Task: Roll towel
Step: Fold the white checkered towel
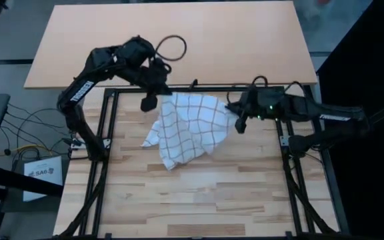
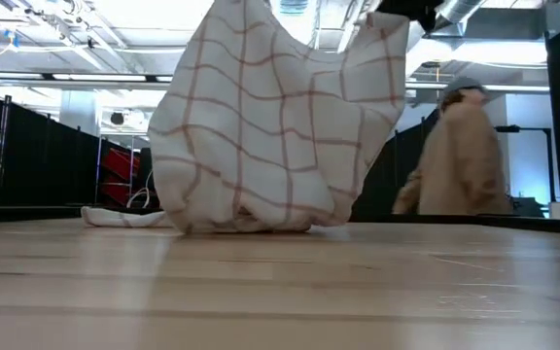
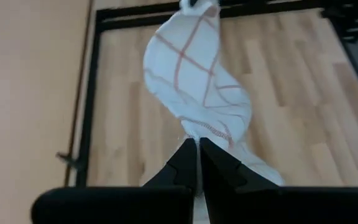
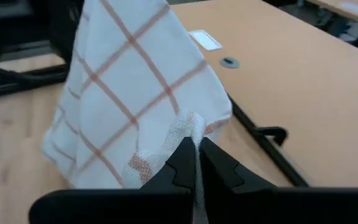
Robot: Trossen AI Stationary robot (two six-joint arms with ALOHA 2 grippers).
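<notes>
Both grippers, left (image 3: 197,155) and right (image 4: 197,155), are clamped on one towel (image 1: 189,127), each pinching an upper corner. I see it hanging between them, lower edge resting on the table (image 1: 199,200).

high: overhead, down | low: tabletop, level | wrists: close | shared: towel (image 1: 189,127)

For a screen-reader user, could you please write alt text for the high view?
Seen from above, two dark arms hold a white checked towel lifted between them, the left gripper shut on one corner and the right gripper on another. Its lower part droops onto the wooden table.
</notes>
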